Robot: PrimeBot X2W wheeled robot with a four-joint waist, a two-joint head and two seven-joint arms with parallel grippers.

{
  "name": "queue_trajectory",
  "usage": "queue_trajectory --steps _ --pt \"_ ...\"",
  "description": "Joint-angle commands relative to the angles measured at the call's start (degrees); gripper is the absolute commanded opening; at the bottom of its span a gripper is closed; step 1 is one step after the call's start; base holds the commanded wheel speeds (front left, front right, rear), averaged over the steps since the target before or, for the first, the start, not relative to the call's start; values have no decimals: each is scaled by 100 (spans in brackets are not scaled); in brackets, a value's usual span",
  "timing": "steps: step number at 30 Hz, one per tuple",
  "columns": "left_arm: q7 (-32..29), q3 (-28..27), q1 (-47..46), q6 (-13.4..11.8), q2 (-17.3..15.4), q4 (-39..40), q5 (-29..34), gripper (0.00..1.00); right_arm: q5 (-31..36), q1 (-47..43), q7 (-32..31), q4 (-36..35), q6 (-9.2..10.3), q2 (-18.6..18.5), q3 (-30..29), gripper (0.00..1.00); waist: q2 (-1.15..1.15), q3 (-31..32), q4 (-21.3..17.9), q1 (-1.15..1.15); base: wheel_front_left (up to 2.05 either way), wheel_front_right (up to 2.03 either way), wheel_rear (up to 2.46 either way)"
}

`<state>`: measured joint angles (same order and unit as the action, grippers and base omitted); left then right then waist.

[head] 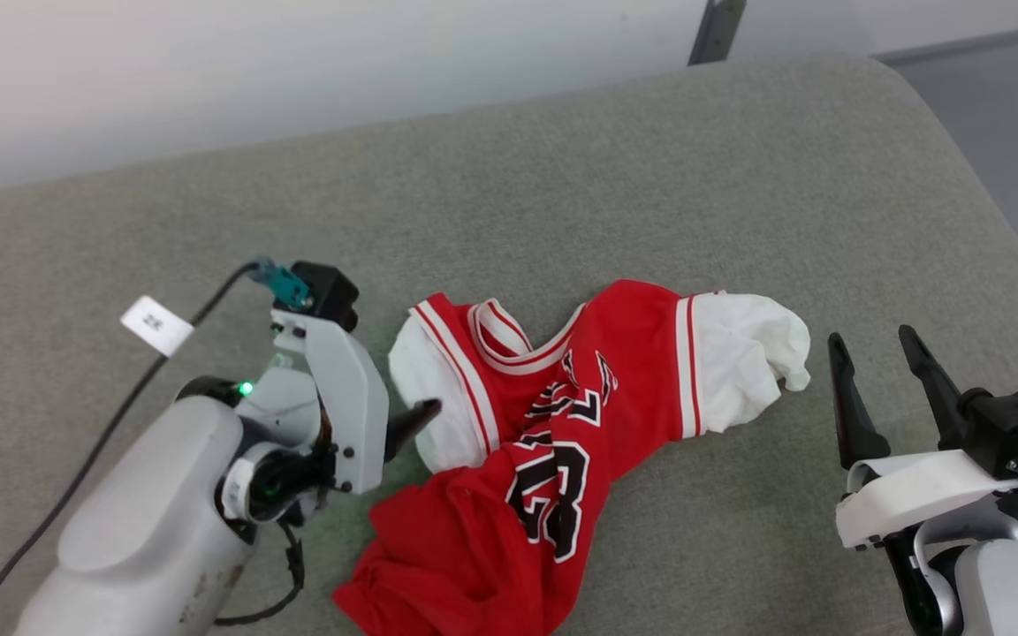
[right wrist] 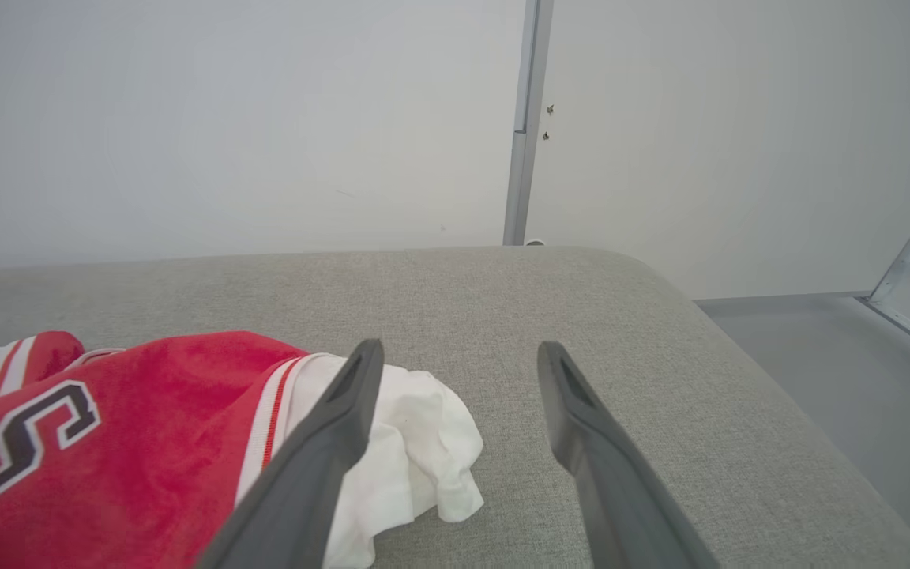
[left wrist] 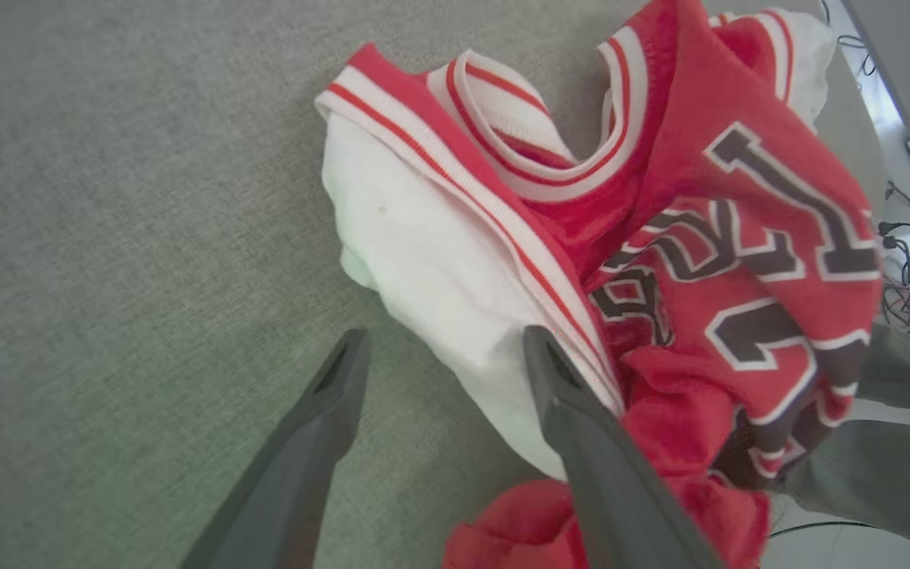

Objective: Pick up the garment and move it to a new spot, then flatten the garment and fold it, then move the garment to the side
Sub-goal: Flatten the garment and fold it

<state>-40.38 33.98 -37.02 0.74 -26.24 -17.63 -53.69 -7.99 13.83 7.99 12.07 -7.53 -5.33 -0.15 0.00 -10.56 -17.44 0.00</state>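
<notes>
On the grey cushion (head: 650, 177), heaped: the garment (head: 553, 442), left gripper (left wrist: 443, 340) spread wide at one sleeve, right gripper (head: 871, 337) spread wide beside the other, nothing held. Pinch sleeve trim, not red body, lifting both sides evenly. Plain from left wrist view, masked in head view: fingers (left wrist: 581, 442) straddling that sleeve's edge.

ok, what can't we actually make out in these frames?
- Head view: the lower part of the garment is cut off by the bottom edge, and folds hide part of the lettering.
- Left wrist view: one finger of the left end effector lies across the white sleeve; touching or just above it, cannot tell.
- Head view: white tag, print too small to read.
</notes>
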Motion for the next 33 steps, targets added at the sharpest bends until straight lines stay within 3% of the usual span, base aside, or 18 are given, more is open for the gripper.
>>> queue_trajectory --steps 1,5,6,7,8,13,20,33 --pt "6 67 -47 15 -28 -115 107 100 8 105 53 30 9 19 8 100 0 -87 -76 0 0 0 0" --pt "4 106 -14 0 74 -423 74 100 -9 131 107 115 9 46 36 100 0 -114 -94 0 0 0 0" --pt "3 107 -27 11 83 -490 53 82 -10 154 131 129 9 40 41 100 0 -117 -94 0 0 0 0" --pt "13 111 -48 44 87 -540 46 20 -4 165 141 144 9 35 45 100 0 -118 -91 0 0 0 0" --pt "46 88 -68 40 98 -599 31 0 -3 172 156 159 9 32 43 100 0 -117 -85 0 0 0 0" --pt "81 -5 -145 105 129 -758 -91 0 26 167 157 187 9 -1 -25 100 0 -70 2 0 0 0 0" --pt "181 -180 -137 143 -160 -724 -123 0 41 52 100 152 9 -83 -148 100 0 58 256 0 0 0 0" --pt "459 -774 468 -237 -1222 -199 -214 0 16 -227 -151 -4 9 -243 -219 100 0 412 768 0 0 0 0"
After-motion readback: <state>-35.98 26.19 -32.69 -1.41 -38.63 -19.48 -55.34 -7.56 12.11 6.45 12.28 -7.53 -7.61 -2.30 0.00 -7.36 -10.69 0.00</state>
